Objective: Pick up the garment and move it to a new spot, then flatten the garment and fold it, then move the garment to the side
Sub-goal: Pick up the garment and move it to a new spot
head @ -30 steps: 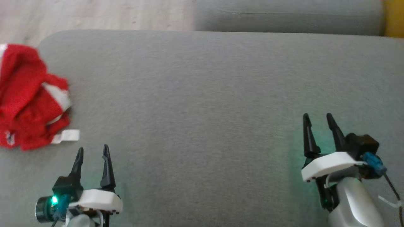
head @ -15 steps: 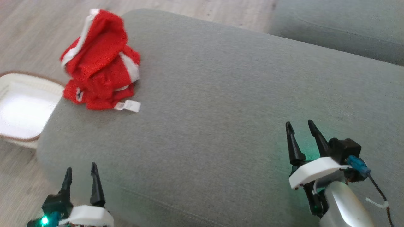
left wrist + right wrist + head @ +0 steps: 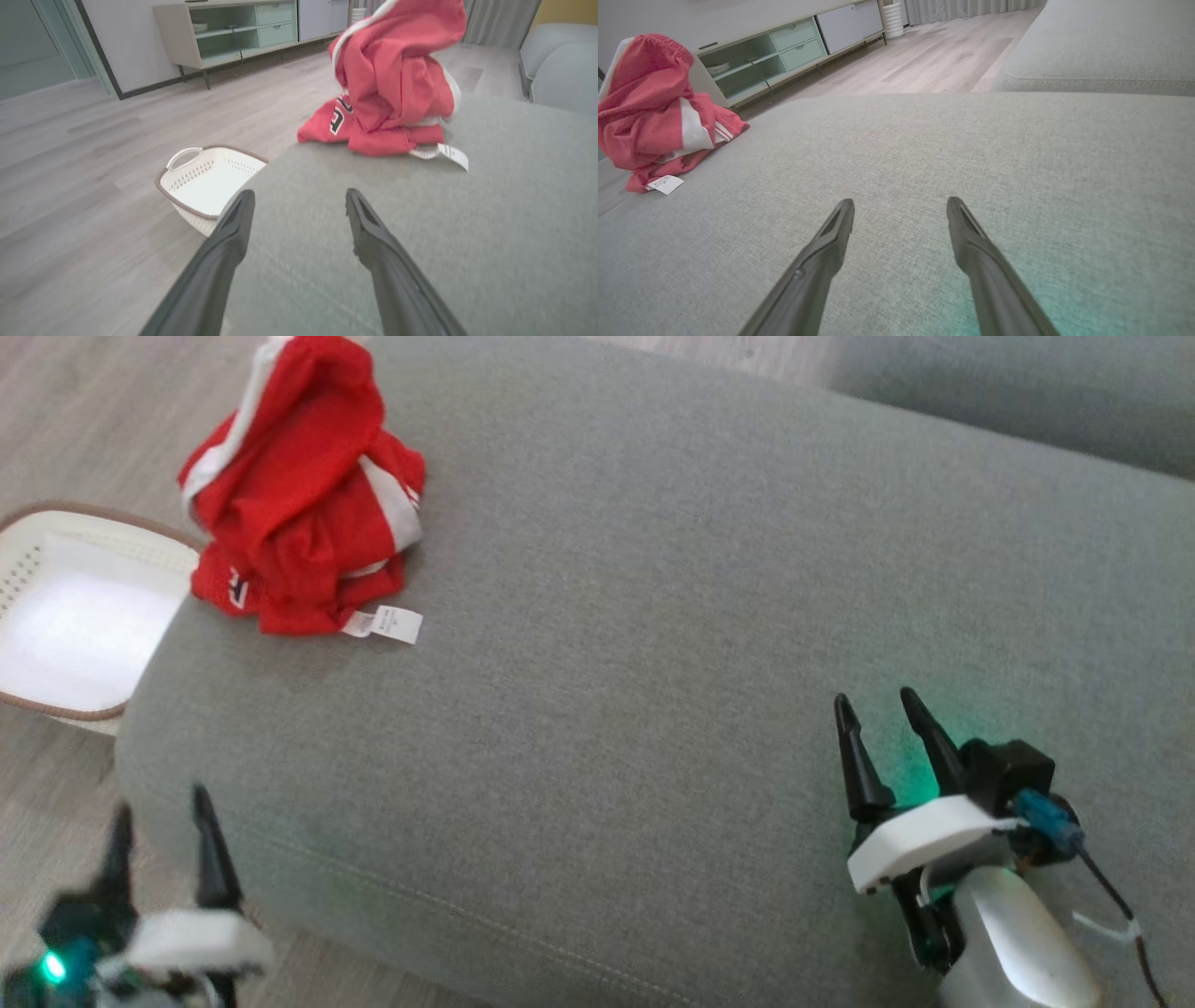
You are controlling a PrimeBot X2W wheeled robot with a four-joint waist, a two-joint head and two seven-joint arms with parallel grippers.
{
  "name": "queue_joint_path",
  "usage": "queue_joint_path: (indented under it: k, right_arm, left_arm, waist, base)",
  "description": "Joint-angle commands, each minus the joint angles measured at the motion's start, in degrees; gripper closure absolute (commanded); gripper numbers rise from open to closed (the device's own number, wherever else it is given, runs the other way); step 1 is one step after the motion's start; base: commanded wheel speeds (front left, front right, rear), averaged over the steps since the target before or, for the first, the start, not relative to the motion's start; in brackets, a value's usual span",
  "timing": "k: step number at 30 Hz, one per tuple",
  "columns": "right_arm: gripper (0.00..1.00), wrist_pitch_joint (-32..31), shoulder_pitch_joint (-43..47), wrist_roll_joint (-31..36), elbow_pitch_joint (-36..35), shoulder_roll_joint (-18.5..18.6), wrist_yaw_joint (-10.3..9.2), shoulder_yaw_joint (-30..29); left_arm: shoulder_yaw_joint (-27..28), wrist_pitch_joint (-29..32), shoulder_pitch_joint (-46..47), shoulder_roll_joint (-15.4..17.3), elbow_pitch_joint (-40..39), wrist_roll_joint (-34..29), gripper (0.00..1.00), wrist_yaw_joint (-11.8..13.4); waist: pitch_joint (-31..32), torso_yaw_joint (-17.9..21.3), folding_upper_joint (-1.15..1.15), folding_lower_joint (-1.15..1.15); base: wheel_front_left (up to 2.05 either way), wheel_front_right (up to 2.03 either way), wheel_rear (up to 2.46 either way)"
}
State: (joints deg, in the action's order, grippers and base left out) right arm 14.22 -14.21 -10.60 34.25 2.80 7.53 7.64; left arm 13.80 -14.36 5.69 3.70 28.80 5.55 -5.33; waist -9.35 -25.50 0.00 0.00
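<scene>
The garment is a crumpled heap of red cloth with white trim and a white label, lying at the far left corner of the grey cushion. In the left wrist view the garment lies ahead and to the right; in the right wrist view the garment is far to the left. My left gripper hangs open at the cushion's near left corner, nothing between its fingers. Over the cushion's near right part my right gripper stands open and empty too.
A white perforated basket with a brown rim stands on the wooden floor left of the cushion. Another grey cushion lies beyond at the far right. A low cabinet stands against the far wall.
The head camera has swung to the left, bringing the basket and floor into view. Both grippers stay open; the garment lies as before.
</scene>
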Motion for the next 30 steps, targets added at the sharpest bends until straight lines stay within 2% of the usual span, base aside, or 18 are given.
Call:
queue_joint_path:
  k: [1, 6, 7, 10, 15, 16, 20, 25, 30]
  right_arm:
    - [0.00, 0.78, -2.63, 0.67, -1.43, 0.08, -0.04, 1.19]
    - [0.00, 0.78, -3.74, 2.43, -2.04, 0.08, -0.04, 0.62]
    - [0.00, 0.78, -3.74, 2.43, -2.04, 0.08, -0.04, 0.62]
    - [0.00, 0.78, -4.62, 3.49, -2.66, 0.13, -0.04, 0.54]
    - [0.00, 0.78, -6.26, 4.39, -3.86, 0.63, -0.04, 1.30]
    - [0.00, 0.78, -6.77, 4.42, -4.38, 0.83, -0.04, 1.96]
    - [0.00, 0.78, -7.60, 4.42, -5.14, 1.11, -0.04, 2.85]
    - [0.00, 0.78, -8.41, 4.46, -5.65, 1.32, -0.04, 3.27]
    - [0.00, 0.78, -8.61, 4.43, -5.90, 1.75, -0.04, 3.01]
  left_arm:
    - [2.60, -0.63, 4.06, 2.57, -2.30, -0.11, 0.00, -0.27]
    - [3.92, -0.63, 10.29, 6.81, -1.62, 0.34, 0.00, -1.13]
    - [3.92, -0.63, 10.29, 6.81, -1.62, 0.34, 0.00, -1.13]
    - [2.72, -0.63, 15.25, 10.31, -0.06, 0.30, 0.00, -1.68]
    - [-1.07, -0.63, 24.17, 16.53, 2.78, 0.69, 0.00, -2.08]
    - [-3.83, -0.63, 27.17, 18.88, 4.46, 1.52, 0.00, -2.11]
    - [-8.99, 0.16, 31.78, 23.10, 9.63, 3.91, 0.00, -2.13]
    - [-11.96, 3.32, 36.33, 26.69, 16.03, 6.53, 0.00, -2.14]
    - [-11.75, 5.02, 38.84, 27.56, 22.53, 7.73, 0.00, -2.10]
  waist:
    - [-1.74, 1.13, 0.00, 0.00]
    - [-5.17, 2.76, 0.00, 0.00]
    - [-5.17, 2.76, 0.00, 0.00]
    - [-7.35, 3.78, 0.00, 0.00]
    - [-10.63, 5.65, 0.00, 0.00]
    - [-11.65, 6.57, 0.00, 0.00]
    - [-13.44, 8.62, 0.00, 0.00]
    - [-15.57, 11.13, 0.00, 0.00]
    - [-17.46, 12.81, 0.00, 0.00]
  base:
    - [0.00, 0.00, 0.00]
    - [0.00, 0.00, 0.00]
    - [0.00, 0.00, 0.00]
    - [0.00, 0.00, 0.00]
    - [0.00, 0.00, 0.00]
    - [0.00, 0.00, 0.00]
    - [0.00, 0.00, 0.00]
    - [0.00, 0.00, 0.00]
    - [0.00, 0.00, 0.00]
